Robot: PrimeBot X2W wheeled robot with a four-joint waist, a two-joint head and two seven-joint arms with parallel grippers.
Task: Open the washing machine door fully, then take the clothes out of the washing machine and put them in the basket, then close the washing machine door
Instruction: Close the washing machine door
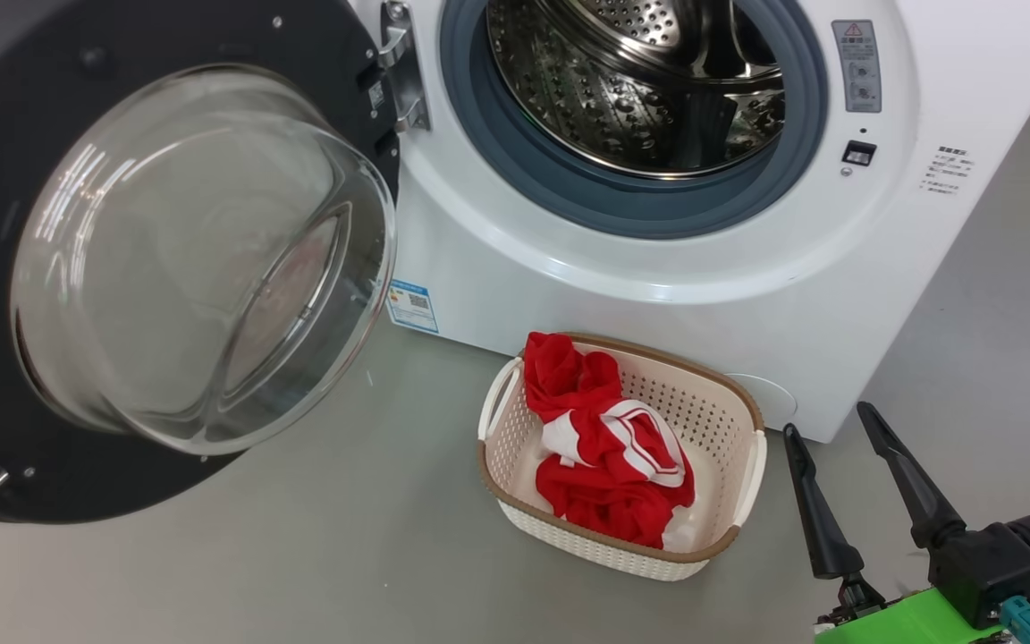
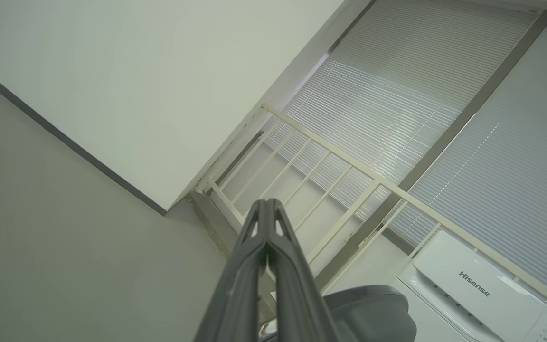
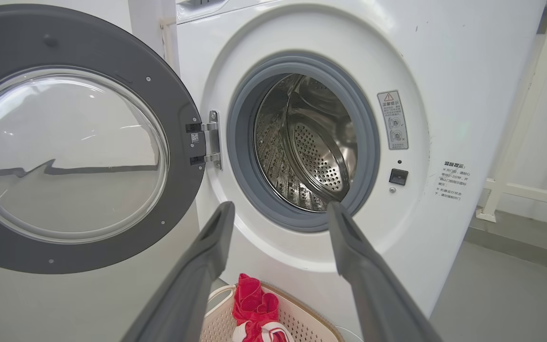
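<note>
Left gripper [image 2: 266, 204] pressed together, pointing at a wall corner, door [image 1: 166, 259] swung wide open at left, washer [image 1: 658, 295] behind, basket [image 1: 586, 541] on the floor just before it holding red clothes [image 1: 609, 456], right gripper [image 1: 826, 420] spread, near right of basket.

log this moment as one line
door: open wide | drum: no clothes seen | clothes: in basket | left hand: shut, empty | right hand: open, empty | next: close door
</note>
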